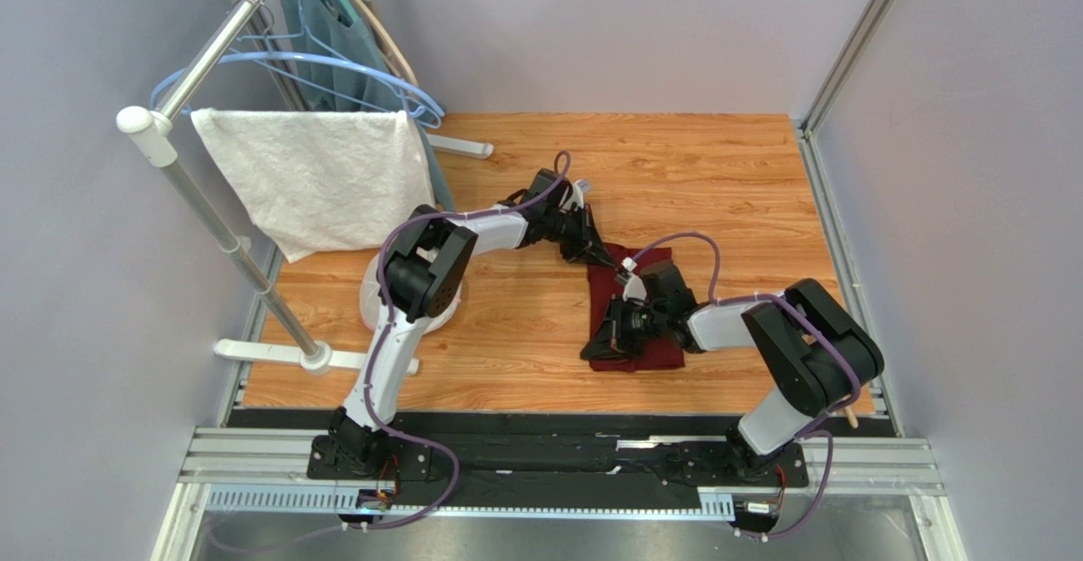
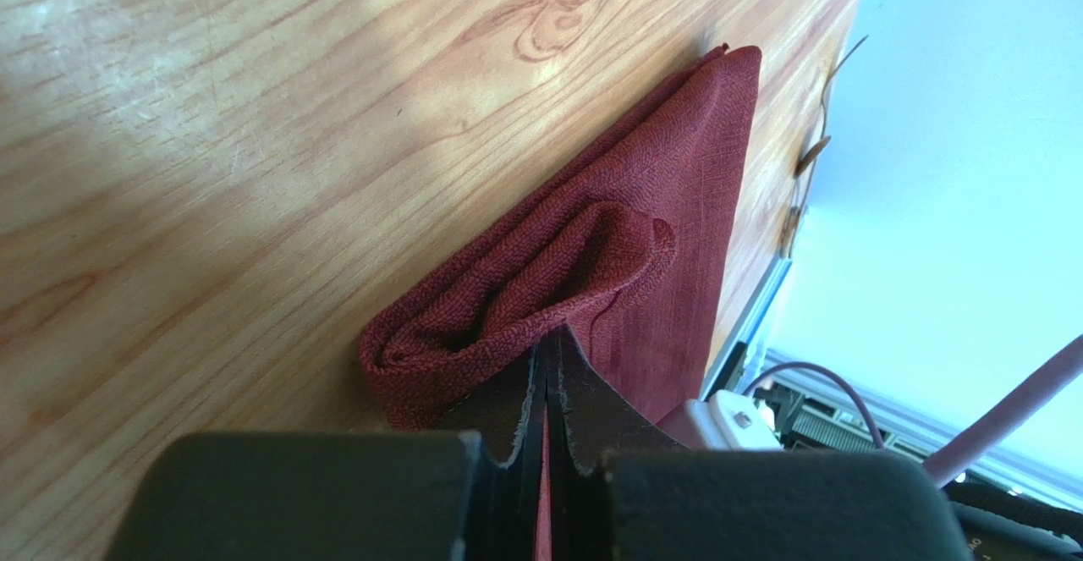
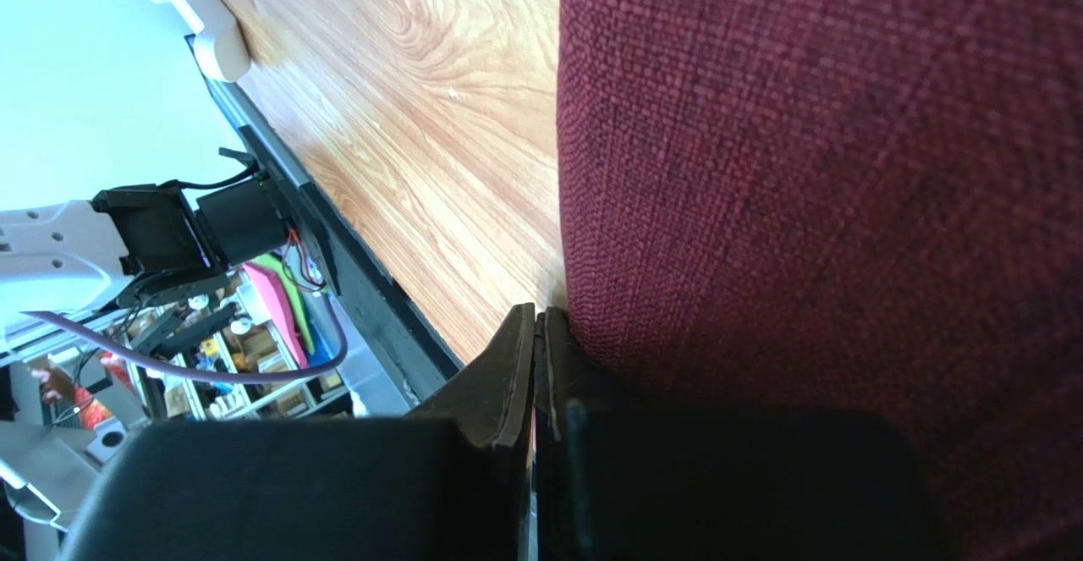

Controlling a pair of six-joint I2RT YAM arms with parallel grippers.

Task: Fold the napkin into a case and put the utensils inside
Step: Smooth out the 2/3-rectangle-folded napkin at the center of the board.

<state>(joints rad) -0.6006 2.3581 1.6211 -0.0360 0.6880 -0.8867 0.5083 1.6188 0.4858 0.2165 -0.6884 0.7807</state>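
Napkin (image 1: 608, 288) lies part-folded on the desk (image 1: 712, 168), right of centre, so you are in the folding step. Your left end effector (image 1: 596, 254) reaches low to the far corner, pinching bunched cloth. Your right end effector (image 1: 618, 326), pressed together, sits at the near-left edge. The fold probably needs the left kept still while the right slides along the cloth toward it.

This is a robotics lab test booth. Plain grey panels (image 1: 979, 142) in metal framing close in a wood-grain tabletop (image 1: 712, 168). At six o'clock, robot arms (image 1: 407, 333) are bolted to a black rail (image 1: 559, 453) trailing loose cables (image 1: 426, 500). At ten o'clock a white rack (image 1: 191, 193) holds a towel (image 1: 318, 180) and blue hangers (image 1: 331, 66).
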